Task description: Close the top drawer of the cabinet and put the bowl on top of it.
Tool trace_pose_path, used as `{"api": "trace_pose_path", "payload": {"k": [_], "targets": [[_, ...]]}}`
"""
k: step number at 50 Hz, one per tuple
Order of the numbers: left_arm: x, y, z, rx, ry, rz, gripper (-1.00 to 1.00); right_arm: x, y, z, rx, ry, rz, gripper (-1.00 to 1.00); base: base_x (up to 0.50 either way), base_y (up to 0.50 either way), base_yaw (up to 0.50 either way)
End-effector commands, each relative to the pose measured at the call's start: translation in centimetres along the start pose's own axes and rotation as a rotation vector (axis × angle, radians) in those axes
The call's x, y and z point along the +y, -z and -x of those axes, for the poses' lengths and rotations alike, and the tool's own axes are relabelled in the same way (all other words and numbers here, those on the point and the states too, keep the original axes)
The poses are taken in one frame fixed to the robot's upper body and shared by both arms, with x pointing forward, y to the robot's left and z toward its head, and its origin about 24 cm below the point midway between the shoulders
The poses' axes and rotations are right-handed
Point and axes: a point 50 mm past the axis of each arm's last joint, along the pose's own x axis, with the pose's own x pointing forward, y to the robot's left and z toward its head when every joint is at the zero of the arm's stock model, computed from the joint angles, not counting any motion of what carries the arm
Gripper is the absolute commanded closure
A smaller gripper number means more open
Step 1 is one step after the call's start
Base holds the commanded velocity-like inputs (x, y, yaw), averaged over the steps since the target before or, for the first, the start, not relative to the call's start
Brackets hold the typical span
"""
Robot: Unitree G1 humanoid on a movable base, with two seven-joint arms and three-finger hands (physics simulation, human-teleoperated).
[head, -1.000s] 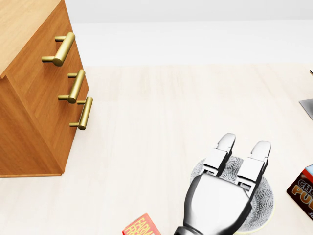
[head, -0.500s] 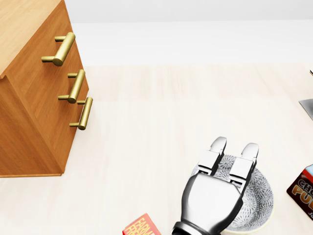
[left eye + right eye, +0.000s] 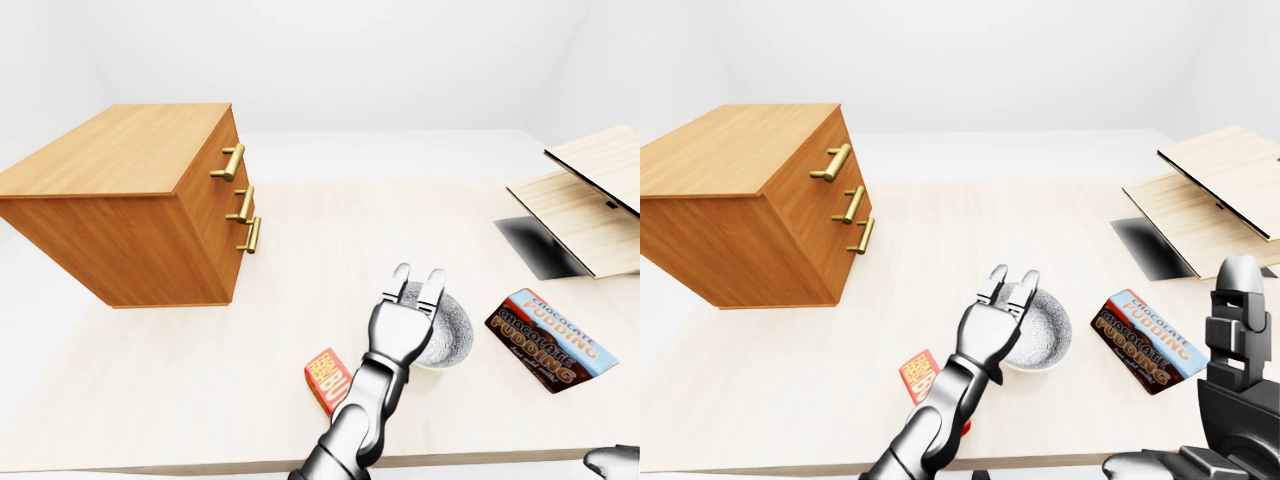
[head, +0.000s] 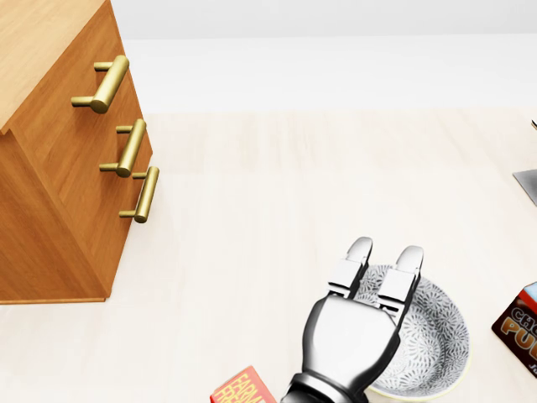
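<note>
Ok: boxy wooden cabinet [image 3: 130, 200], three brass bar handles [image 4: 107, 84], stands on the pale wood table [image 3: 300, 250]. Bowl [image 4: 440, 336] is round, white with a grey speckled pattern, on the table well right of the cabinet. Left hand [image 4: 352, 334] – fingers [image 4: 355, 262] straight and unclenched, lying over the bowl's left rim, gripping nothing

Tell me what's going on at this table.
The robot's left hand hovers over the patterned bowl, fingers open and stretched across its rim, not gripping. The bowl sits on the table, not yet on the cabinet at the left, whose drawers all look shut. The right hand shows low at the right-eye view's right edge.
</note>
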Motion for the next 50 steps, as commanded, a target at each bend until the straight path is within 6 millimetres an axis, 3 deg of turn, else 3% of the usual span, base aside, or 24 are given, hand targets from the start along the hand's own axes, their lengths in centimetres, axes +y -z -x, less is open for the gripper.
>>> {"api": "trace_pose_path", "payload": {"k": [1,27,28,29,50], "targets": [[-0.2,0.5,-0.2,0.013,0.01,-0.011,-1.0,0.0,0.0,0.0,0.0,0.001,-0.002,-1.0,0.0,0.0,0.0],[-1.3,0.5,0.0,0.012,0.032,-0.029,-1.0,-0.1,-0.1,0.0,-0.007,0.004,-0.001,-1.0,0.0,0.0,0.0],[-1.3,0.5,0.0,0.013,0.027,-0.027,0.16,-0.1,-0.1,0.0,-0.008,0.004,0.0,-1.0,0.0,0.0,0.0],[-1.4,0.6,0.1,0.014,0.031,-0.027,1.0,-0.1,-0.1,-0.1,-0.01,0.005,0.0,-1.0,0.0,0.0,0.0],[-1.7,0.3,0.3,0.007,0.033,-0.028,1.0,-0.2,-0.3,0.0,-0.013,0.006,-0.006,-1.0,0.0,0.0,0.0]]}}
